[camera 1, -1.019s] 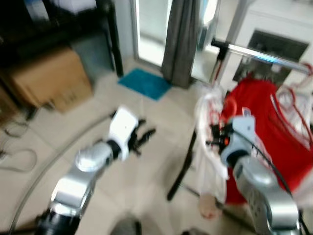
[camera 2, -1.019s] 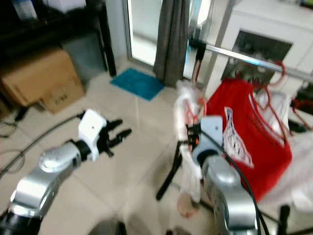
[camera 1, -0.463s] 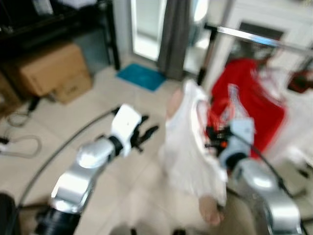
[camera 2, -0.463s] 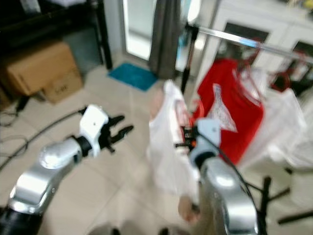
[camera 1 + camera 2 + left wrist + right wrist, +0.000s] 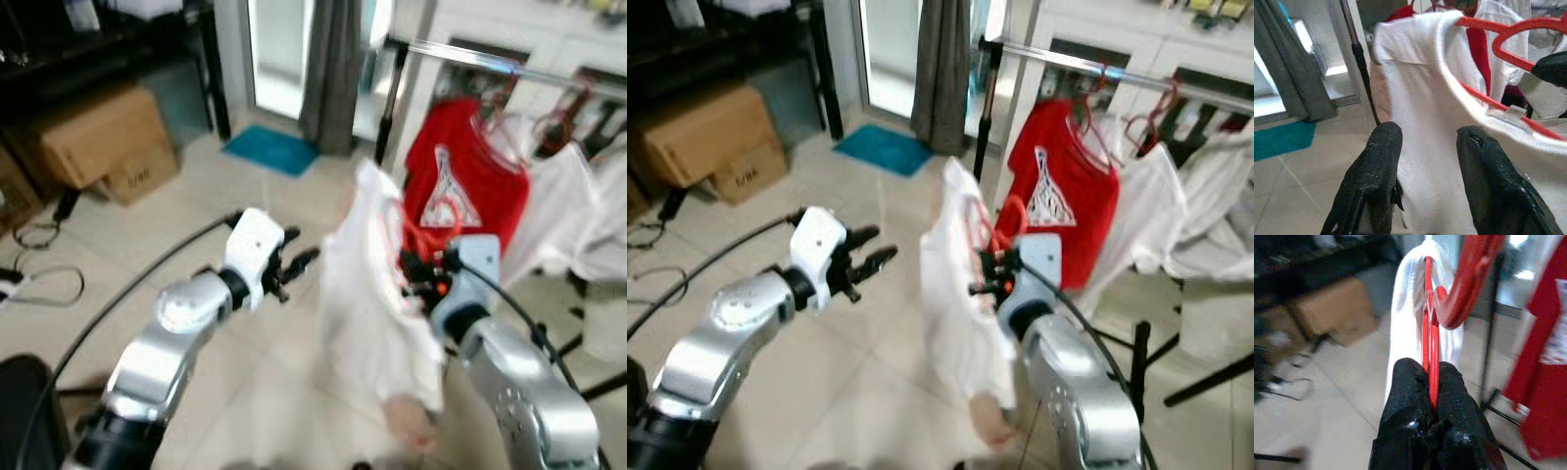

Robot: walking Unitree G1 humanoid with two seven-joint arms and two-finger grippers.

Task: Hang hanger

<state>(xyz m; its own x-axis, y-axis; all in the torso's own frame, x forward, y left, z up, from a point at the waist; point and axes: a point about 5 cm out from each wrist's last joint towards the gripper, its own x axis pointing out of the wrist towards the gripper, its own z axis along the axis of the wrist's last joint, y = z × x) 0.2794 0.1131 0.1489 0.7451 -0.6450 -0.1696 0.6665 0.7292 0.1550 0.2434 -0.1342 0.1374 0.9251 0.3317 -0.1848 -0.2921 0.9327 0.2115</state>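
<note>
A red hanger (image 5: 1431,340) carrying a white garment (image 5: 955,294) is held up before the clothes rail (image 5: 1087,67).

The hanger's thin bar is pinched between the closed fingers of the right gripper (image 5: 1431,399), with its hook rising above them. The left gripper (image 5: 1427,183) is held beside the garment, its fingers parted around nothing. A red shirt (image 5: 1058,196) is seen hung on the rail.

Head stereo pair downward; wrist views close along fingers (image 5: 1382,161).
</note>
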